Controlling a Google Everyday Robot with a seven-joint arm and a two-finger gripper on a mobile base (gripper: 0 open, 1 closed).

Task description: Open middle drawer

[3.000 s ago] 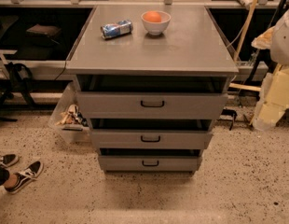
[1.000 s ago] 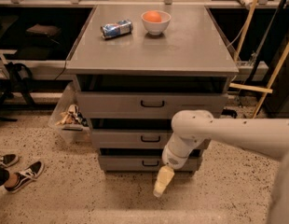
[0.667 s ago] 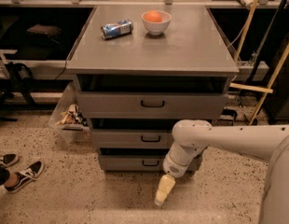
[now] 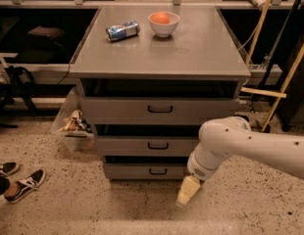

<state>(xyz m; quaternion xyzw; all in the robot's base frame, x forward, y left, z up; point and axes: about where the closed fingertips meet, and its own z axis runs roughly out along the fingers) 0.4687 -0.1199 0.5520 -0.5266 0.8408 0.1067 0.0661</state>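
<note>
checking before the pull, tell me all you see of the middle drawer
The middle drawer shows a wide, shallow grey metal-looking front with a small black loop handle at centre. It looks shut, between the top drawer and bottom drawer. The arm hides its right end; the pincer hangs lower, by the floor, not touching it.

The arm [image 4: 260, 148] is a smooth white tube dotted with small dark specks, swelling into a bulbous joint. Its pale cream gripper [image 4: 185, 192] sits at five o'clock.
</note>
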